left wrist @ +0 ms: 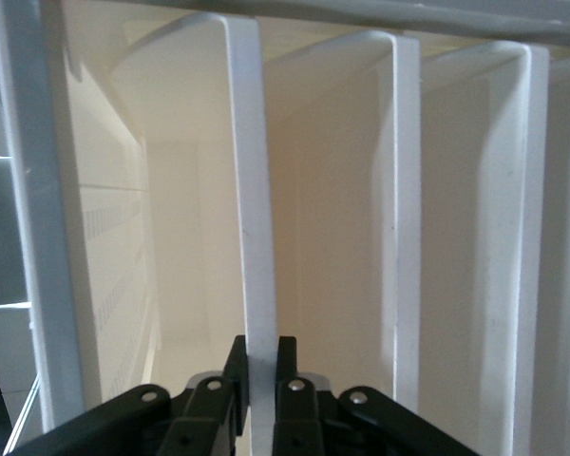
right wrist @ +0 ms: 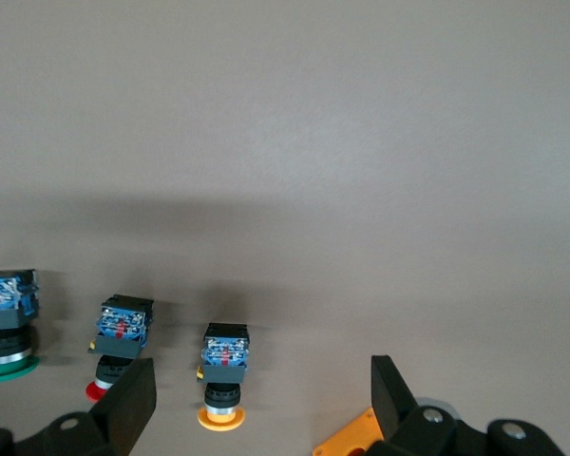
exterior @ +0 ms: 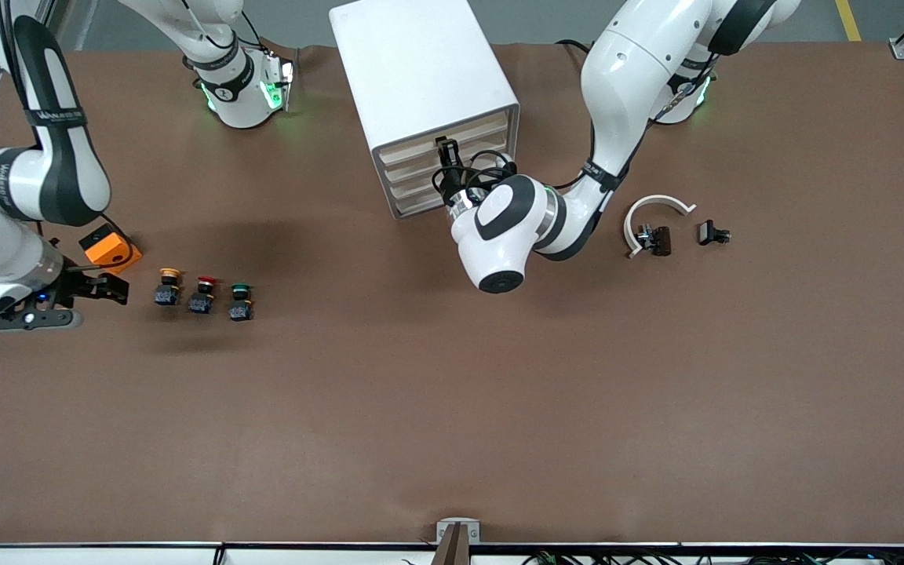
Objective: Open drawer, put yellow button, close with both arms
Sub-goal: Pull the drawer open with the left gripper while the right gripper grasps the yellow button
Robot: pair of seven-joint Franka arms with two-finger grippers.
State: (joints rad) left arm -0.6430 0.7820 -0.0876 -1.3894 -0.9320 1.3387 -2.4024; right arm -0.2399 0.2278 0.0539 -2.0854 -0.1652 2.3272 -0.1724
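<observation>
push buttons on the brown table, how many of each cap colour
small push button with round yellow-orange cap: 1
small push button with round red cap: 1
small push button with round green cap: 1
total: 3

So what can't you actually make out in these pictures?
- Inside the uppermost cream-fronted drawer of the white boxy cabinet: front view, drawer closed; the left gripper is shut on its lip.
- Small black parts by the curved white piece: front view, too small to identify.
- Orange block: right wrist view, cut off by the edge.
- Green-capped button: right wrist view, partly cropped.
- Open right gripper: only fingertips visible there.
</observation>
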